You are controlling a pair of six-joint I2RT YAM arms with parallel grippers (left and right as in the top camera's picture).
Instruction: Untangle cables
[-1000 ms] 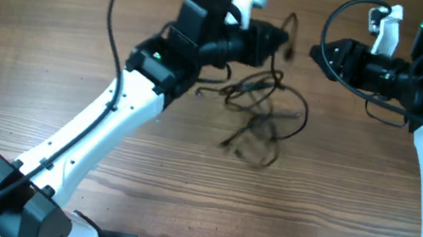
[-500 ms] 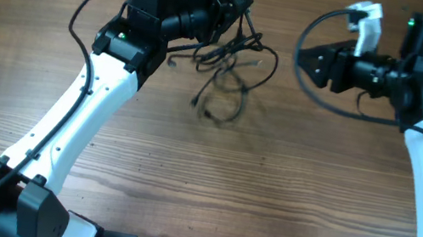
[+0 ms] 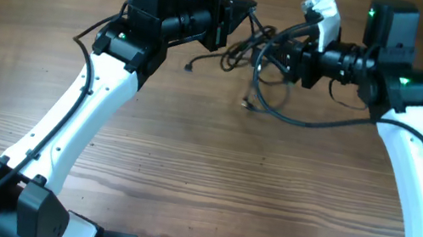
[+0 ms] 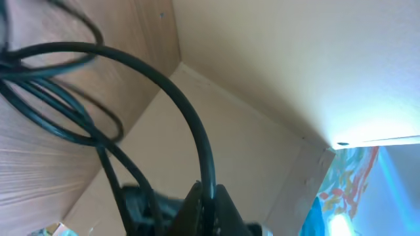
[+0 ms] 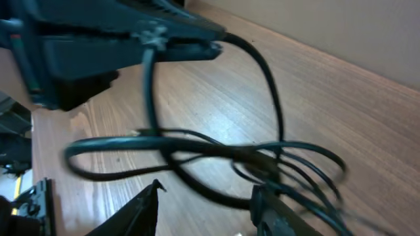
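— Left pincer [image 3: 237, 18] of mine is pressed together, and it pinches one of the cables [image 3: 246, 40] right at the tips.
— How do you know it has one?
— My left wrist camera shows it. A black cable curves down and goes in between my closed fingertips [image 4: 223, 213]. More loops show blurry beside it.
— And your other pincer?
— My right pincer [image 3: 284, 59] is spread. In its own camera my two fingers [image 5: 141, 216] stand apart at the bottom. A bunch of cables runs across just past the gap. I can't tell if any cable touches a finger.
— So where are the cables?
— At the far middle of the table [image 3: 202, 177], between my two pincers. They are a loose tangle of thin black loops. One part is up in my left pincer, and the rest reaches over to the right one. One little plug end [image 3: 191, 68] sticks out on the left side. A second plug end shows lower down, nearer to me.
— Are your pincers close?
— Yes. They face each other, near but apart, with the tangle in between.
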